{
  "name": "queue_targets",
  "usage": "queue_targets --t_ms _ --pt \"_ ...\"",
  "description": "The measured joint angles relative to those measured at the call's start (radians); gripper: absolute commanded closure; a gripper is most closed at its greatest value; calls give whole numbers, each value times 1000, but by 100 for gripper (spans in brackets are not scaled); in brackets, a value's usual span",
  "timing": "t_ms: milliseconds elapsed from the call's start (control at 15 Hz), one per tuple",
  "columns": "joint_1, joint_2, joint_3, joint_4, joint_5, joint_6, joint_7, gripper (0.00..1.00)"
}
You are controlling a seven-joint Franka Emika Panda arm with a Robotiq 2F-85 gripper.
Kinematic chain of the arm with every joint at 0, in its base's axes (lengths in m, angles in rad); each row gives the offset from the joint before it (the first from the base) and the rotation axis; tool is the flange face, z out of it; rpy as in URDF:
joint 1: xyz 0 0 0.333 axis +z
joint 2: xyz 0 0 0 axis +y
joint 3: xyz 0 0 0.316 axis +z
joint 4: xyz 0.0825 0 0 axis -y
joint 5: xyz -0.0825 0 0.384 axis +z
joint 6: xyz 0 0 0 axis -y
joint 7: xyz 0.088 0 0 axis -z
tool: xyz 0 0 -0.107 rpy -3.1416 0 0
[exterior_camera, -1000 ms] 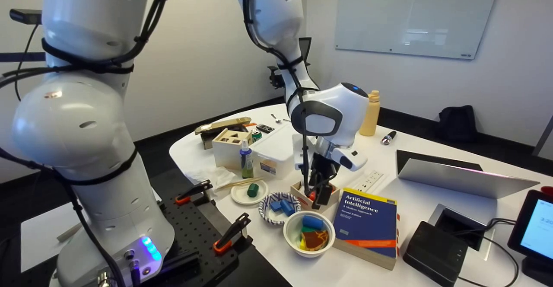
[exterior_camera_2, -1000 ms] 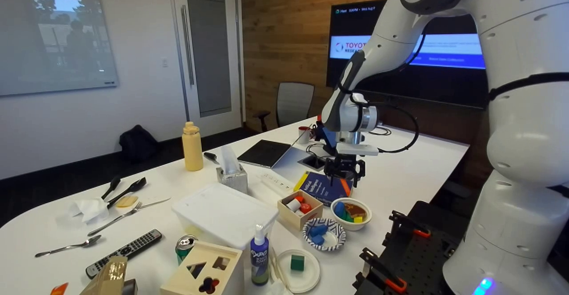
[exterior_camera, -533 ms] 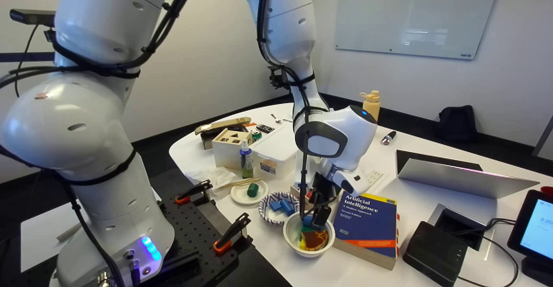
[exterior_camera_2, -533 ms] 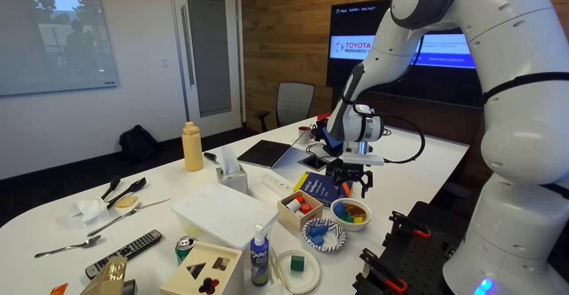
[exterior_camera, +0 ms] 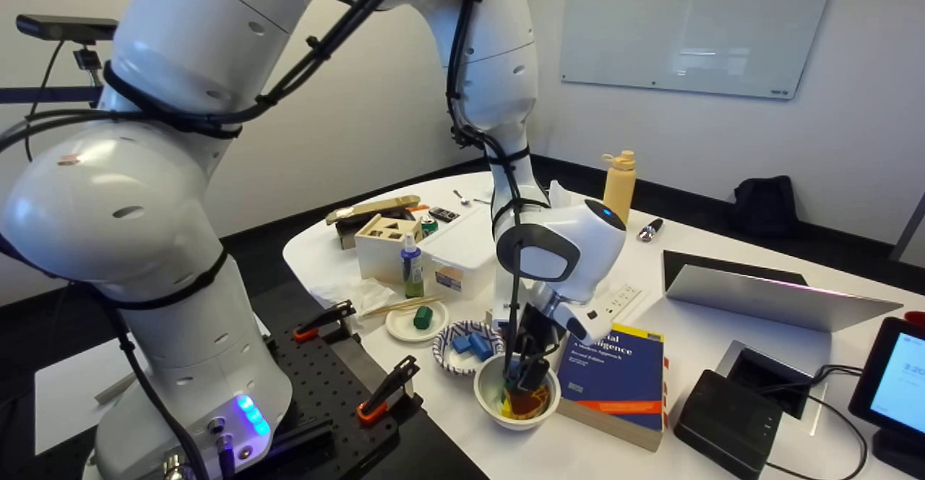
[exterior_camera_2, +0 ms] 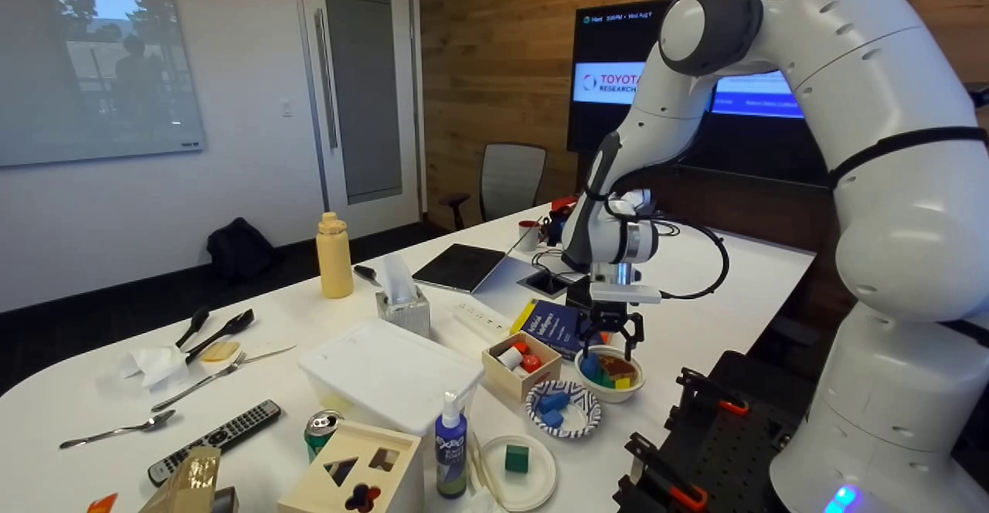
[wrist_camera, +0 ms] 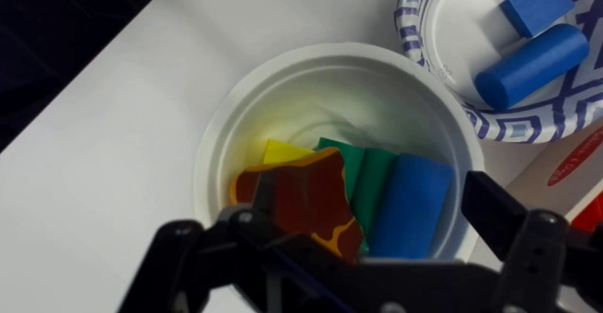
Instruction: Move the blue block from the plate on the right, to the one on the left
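A blue block (wrist_camera: 412, 204) lies in the white bowl (wrist_camera: 337, 51), beside green blocks, a yellow piece and a brown-orange piece. In an exterior view this blue block (exterior_camera_2: 589, 365) shows at the bowl's side. Two more blue blocks, a rectangular one (wrist_camera: 539, 4) and a cylinder (wrist_camera: 532, 65), lie in the blue-patterned bowl (exterior_camera_2: 592, 419) touching or close beside the white bowl. My gripper (wrist_camera: 377, 200) is open and empty over the white bowl (exterior_camera: 517, 422). In the wrist view one finger is above the brown piece, the other over the rim on the blue block's side.
A white plate (exterior_camera_2: 535, 490) with a green block (exterior_camera_2: 517, 457) stands beyond the patterned bowl. A wooden box (exterior_camera_2: 502, 378) with red and white pieces and a thick book (exterior_camera: 614, 371) stand close to the white bowl. A spray bottle (exterior_camera_2: 451, 451) and a lidded container (exterior_camera_2: 386, 374) are nearby.
My gripper has moved over the white bowl and come down, so its fingers are now near the bowl's rim. It stays open. The blocks and bowls have not moved.
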Motion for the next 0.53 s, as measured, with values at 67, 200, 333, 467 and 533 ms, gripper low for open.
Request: queue_targets --t_ms 67,200,333,467,533 --pt "0 10 1 10 0 0 0 0" --pt "0 25 0 27 0 0 1 0" --pt "1 36 0 42 0 0 1 0" --pt "1 45 0 52 -1 0 1 0" --pt "1 49 0 57 -1 0 1 0"
